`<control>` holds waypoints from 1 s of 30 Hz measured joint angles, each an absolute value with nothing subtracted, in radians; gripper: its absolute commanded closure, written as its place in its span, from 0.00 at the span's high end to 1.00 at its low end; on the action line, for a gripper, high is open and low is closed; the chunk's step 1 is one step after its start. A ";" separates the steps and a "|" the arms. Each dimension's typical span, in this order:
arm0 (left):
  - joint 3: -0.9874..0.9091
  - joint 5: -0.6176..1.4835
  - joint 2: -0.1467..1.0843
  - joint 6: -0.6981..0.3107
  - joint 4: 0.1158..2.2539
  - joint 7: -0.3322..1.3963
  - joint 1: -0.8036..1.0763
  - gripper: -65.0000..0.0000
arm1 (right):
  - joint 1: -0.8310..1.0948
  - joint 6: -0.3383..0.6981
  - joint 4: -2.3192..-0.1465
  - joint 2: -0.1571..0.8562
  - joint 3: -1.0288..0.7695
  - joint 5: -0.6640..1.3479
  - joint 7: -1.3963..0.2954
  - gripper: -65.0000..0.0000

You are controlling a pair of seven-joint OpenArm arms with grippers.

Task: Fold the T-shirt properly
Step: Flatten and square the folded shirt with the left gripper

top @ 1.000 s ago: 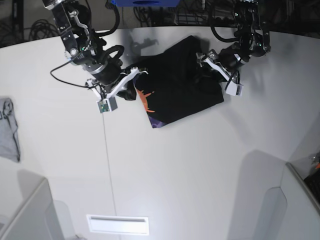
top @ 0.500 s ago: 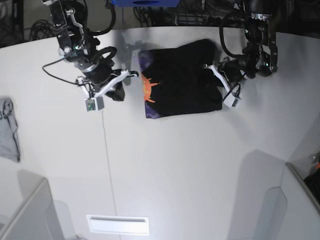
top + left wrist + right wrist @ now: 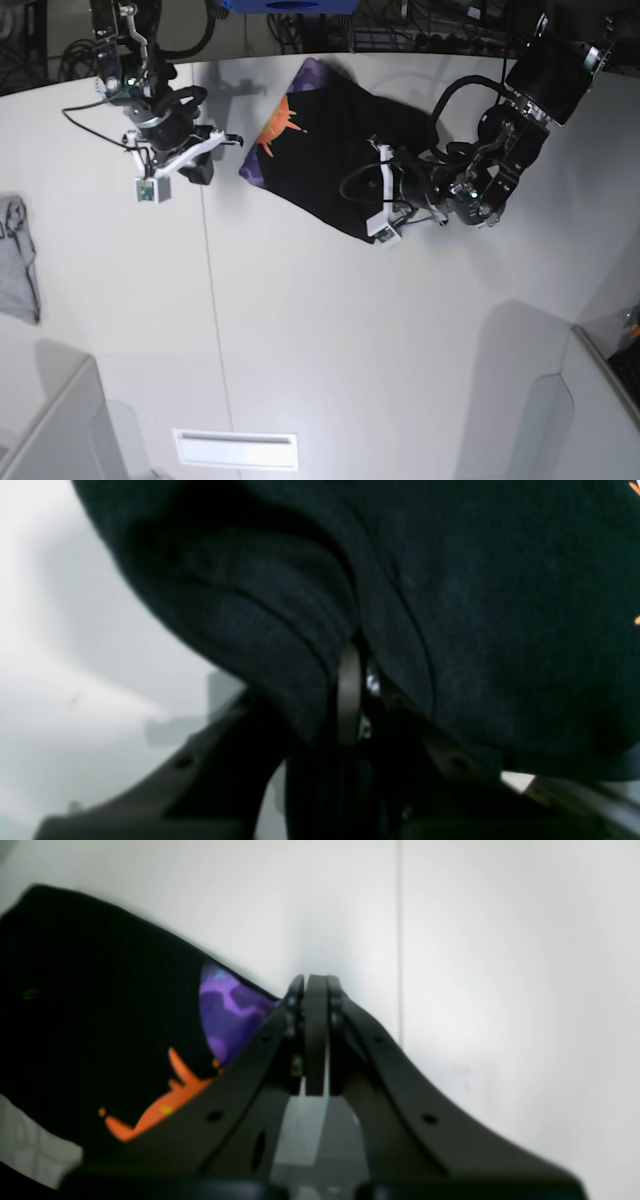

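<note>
The black T-shirt (image 3: 330, 150) lies folded at the back middle of the white table (image 3: 330, 330), with its purple-and-orange print (image 3: 272, 135) showing at the left end. My left gripper (image 3: 382, 192) is at the shirt's near right edge and shut on its fabric. In the left wrist view the black cloth (image 3: 450, 580) drapes over the closed fingers (image 3: 349, 680). My right gripper (image 3: 228, 140) is shut and empty, just left of the shirt and apart from it. In the right wrist view its tips (image 3: 315, 990) meet beside the print (image 3: 230, 1010).
A small grey garment (image 3: 15, 255) lies at the table's left edge. A seam line (image 3: 212, 300) runs down the table. A white slot (image 3: 235, 449) sits near the front edge. White panels stand at the front left (image 3: 60, 430) and front right (image 3: 590, 400).
The shirt has swung round so its printed end points to the back left. My left gripper has moved left to the shirt's near edge. My right gripper has drawn back to the left.
</note>
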State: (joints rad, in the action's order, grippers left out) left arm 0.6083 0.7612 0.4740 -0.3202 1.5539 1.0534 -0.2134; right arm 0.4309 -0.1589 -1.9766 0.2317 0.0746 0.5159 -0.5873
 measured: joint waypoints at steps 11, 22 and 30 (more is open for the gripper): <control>0.943 0.498 0.464 -0.344 1.573 1.032 -0.392 0.00 | 0.517 -0.159 -1.977 0.165 -0.073 0.516 -0.586 0.00; 1.076 0.128 0.409 -0.574 1.567 0.958 -0.476 0.00 | 0.570 -0.159 -1.977 0.077 -0.102 0.517 -0.582 0.00; 1.072 0.022 0.396 -0.649 1.564 0.923 -0.465 0.00 | 0.580 -0.159 -1.977 0.053 -0.097 0.515 -0.583 0.00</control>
State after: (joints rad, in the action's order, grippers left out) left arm 1.0718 0.0223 0.3962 -0.6491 1.5639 0.9234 -0.4648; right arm 0.5804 -0.1593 -1.9766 0.0532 -0.0967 0.5152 -0.5827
